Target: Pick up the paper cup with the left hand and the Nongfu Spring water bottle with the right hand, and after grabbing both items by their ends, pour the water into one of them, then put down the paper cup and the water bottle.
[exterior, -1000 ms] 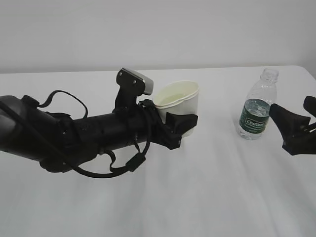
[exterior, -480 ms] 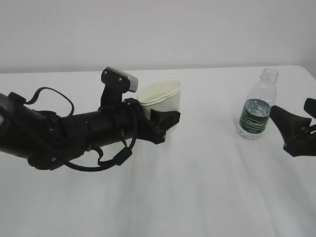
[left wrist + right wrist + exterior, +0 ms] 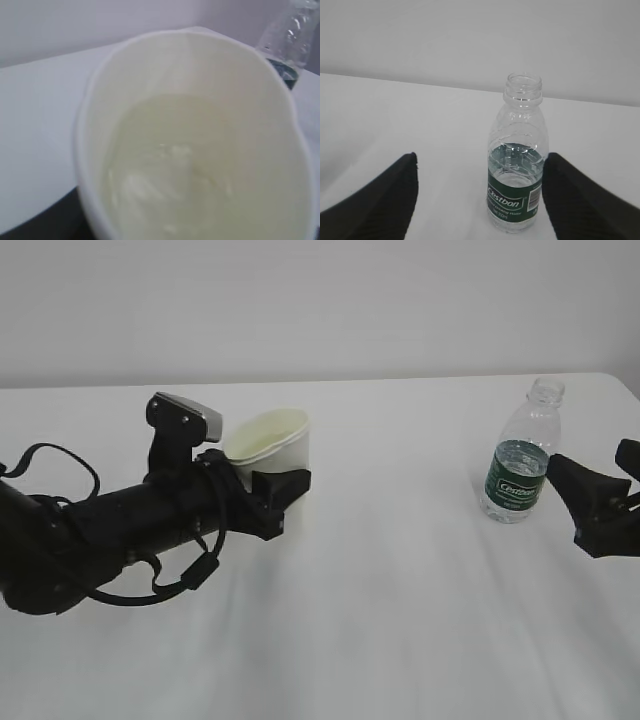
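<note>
My left gripper [image 3: 278, 480] is shut on the paper cup [image 3: 272, 440], its black jaws clasping the lower wall. The cup is held tilted left of the table's middle; its base is hidden, so I cannot tell whether it touches the table. In the left wrist view the cup [image 3: 200, 150] fills the frame, with faint wet glints at its bottom. The water bottle [image 3: 520, 465] stands capless at the right, about half full of water [image 3: 517, 165]. My right gripper [image 3: 588, 475] hangs open just right of it. The bottle [image 3: 517, 170] stands beyond the black fingers [image 3: 380, 200], nearer the right one, untouched.
A white cloth-covered table [image 3: 400, 620] runs to a plain white wall. The left arm's thick black body and loose cables [image 3: 120, 530] lie low across the left side. The table's right edge [image 3: 625, 390] is close behind the bottle.
The left arm has drawn back to the left and a little lower, carrying the cup with it. The right gripper and the bottle have not moved.
</note>
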`<act>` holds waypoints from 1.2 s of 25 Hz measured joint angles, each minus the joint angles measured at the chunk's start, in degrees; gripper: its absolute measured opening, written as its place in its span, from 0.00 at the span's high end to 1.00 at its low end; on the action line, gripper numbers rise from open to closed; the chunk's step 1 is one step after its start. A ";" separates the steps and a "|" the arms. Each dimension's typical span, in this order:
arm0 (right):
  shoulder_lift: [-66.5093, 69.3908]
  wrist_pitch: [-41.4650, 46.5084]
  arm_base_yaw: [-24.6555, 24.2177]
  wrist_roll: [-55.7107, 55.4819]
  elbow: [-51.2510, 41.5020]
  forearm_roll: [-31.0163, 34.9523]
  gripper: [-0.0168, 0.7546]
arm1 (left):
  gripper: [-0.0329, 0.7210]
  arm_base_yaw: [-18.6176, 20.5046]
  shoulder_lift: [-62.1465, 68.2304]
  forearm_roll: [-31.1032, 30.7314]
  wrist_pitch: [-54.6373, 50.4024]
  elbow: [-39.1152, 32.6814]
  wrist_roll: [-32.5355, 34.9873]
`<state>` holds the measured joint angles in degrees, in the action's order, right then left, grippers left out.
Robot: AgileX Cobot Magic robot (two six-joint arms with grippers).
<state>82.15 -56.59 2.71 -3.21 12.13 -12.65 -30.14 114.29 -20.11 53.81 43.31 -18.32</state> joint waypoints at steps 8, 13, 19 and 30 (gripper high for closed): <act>0.00 0.22 0.00 -0.13 -0.05 0.00 0.22 | 0.42 3.19 -0.78 9.54 5.28 -5.59 6.24; 0.00 0.44 0.00 -0.13 -0.05 0.00 0.22 | 0.42 3.33 -1.85 15.89 6.77 -7.88 9.25; 0.00 0.69 0.00 -0.13 -0.05 0.00 0.22 | 0.42 3.33 -1.94 23.36 7.47 -9.07 9.89; 0.00 0.69 0.00 -0.15 -0.05 0.00 0.22 | 0.42 3.33 -1.94 35.13 9.68 -12.44 15.34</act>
<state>82.15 -55.90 2.71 -3.36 12.08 -12.65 -26.81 112.35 15.02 63.49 30.88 -2.98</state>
